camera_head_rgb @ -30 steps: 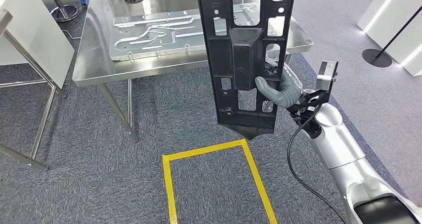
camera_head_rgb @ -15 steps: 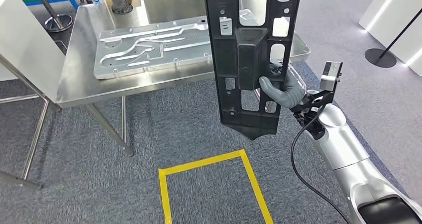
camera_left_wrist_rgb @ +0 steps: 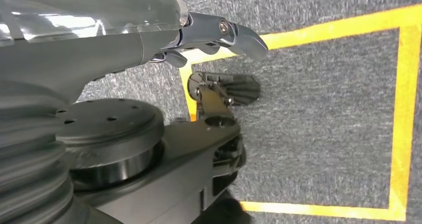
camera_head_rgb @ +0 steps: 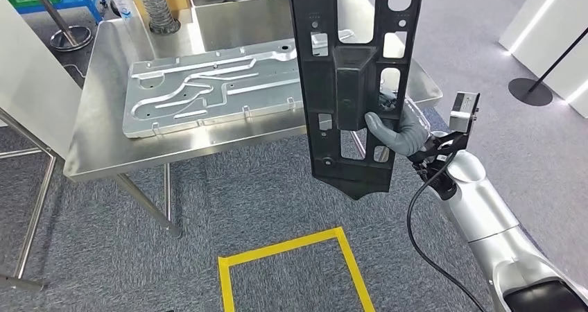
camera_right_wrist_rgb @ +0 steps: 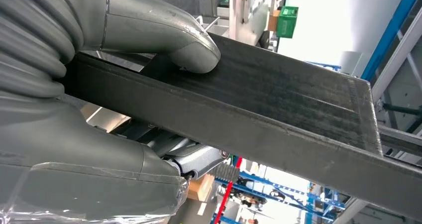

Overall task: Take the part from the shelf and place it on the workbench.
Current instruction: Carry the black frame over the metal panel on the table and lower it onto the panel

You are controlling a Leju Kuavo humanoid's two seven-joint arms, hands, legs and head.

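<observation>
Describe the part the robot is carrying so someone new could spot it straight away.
Start at the steel workbench holding a flat silver plate. In front of it, the right hand holds up a long black part, upright, full of cut-out slots and dark, unlike the plate.

Yellow floor tape point(camera_head_rgb: 291, 246), grey hose point(camera_head_rgb: 156, 7)
</observation>
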